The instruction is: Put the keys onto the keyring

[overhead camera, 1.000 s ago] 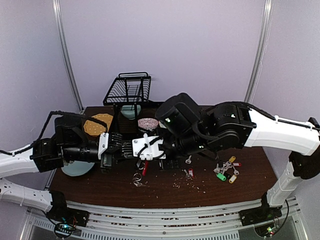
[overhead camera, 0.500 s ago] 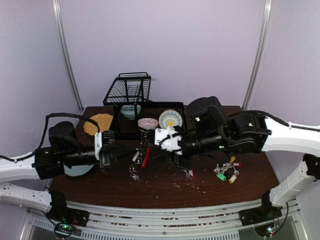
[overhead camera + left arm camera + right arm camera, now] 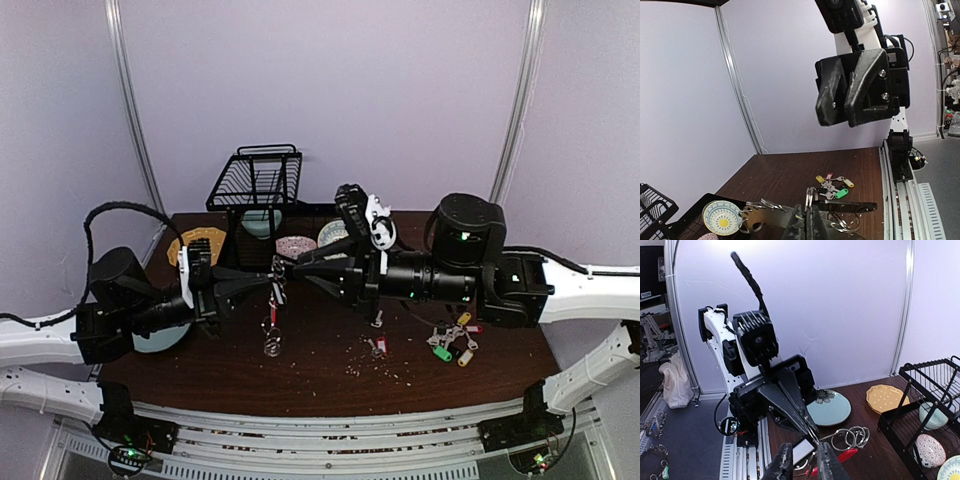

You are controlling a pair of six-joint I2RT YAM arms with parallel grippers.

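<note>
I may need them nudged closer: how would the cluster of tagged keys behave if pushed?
The tagged keys lie splayed, so they would probably shift unevenly, not as one. Small and flat, they look light and unlikely to roll.

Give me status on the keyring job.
Left gripper shut on keyring, above table. Right gripper slightly open, empty, facing it. Keys loose on table. No obstruction seen.

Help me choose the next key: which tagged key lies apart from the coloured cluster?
The red-tagged key, lying alone to the left of the cluster; every other tagged key, yellow, green or red, is bunched together there.
</note>
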